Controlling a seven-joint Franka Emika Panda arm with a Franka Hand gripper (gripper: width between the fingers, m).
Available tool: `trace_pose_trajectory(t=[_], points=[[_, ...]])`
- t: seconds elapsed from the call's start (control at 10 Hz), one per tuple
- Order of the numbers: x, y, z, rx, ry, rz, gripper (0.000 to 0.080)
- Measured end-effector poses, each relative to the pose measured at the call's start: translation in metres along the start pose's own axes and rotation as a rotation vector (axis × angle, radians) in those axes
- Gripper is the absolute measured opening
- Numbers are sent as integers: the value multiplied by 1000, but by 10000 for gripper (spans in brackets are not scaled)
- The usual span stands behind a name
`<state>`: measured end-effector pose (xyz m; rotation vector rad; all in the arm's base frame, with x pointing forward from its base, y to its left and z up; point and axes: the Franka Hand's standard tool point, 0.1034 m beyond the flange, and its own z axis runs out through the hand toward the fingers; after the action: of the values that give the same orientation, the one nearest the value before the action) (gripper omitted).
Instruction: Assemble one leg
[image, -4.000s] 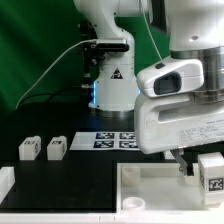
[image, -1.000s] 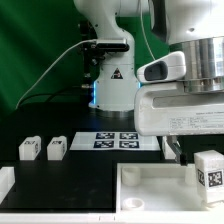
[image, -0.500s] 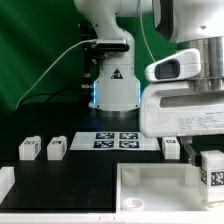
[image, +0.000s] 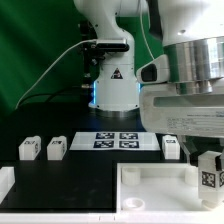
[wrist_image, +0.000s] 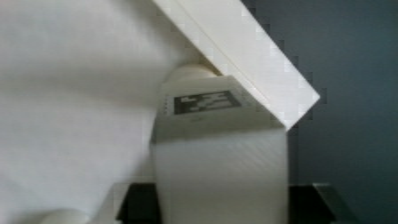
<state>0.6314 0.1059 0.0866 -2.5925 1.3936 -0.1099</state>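
Note:
My gripper (image: 204, 158) is shut on a leg (image: 208, 174), a stubby white post with a black-and-white tag, held upright over the near right corner of the wide white rimmed panel (image: 150, 190). In the wrist view the leg (wrist_image: 217, 140) fills the gap between my dark fingertips (wrist_image: 139, 203), and its top end meets the panel's raised rim (wrist_image: 240, 55) at the corner. Whether it is seated I cannot tell. My gripper (wrist_image: 221, 202) shows only at its tips. Two more legs (image: 29, 148) (image: 56, 147) lie at the exterior view's left. A third (image: 171, 146) sits behind the panel.
The marker board (image: 118, 139) lies in front of the arm's base (image: 112, 85). A white block (image: 5, 181) stands at the exterior view's lower left edge. The green backdrop closes the back.
My hand has turned about its wrist while holding the leg. The leg has stayed over the panel's near right corner and sits at the same height as before.

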Motion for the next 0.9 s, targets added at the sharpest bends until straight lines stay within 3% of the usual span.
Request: trace_pose_trajectory(t=[0.4, 0.7, 0.8, 0.9], points=[[-7, -1, 0, 13, -51, 580, 300], [-9, -2, 0, 15, -61, 694, 300], [-10, -2, 1, 16, -61, 657, 390], [-11, -2, 2, 16, -60, 655, 533]])
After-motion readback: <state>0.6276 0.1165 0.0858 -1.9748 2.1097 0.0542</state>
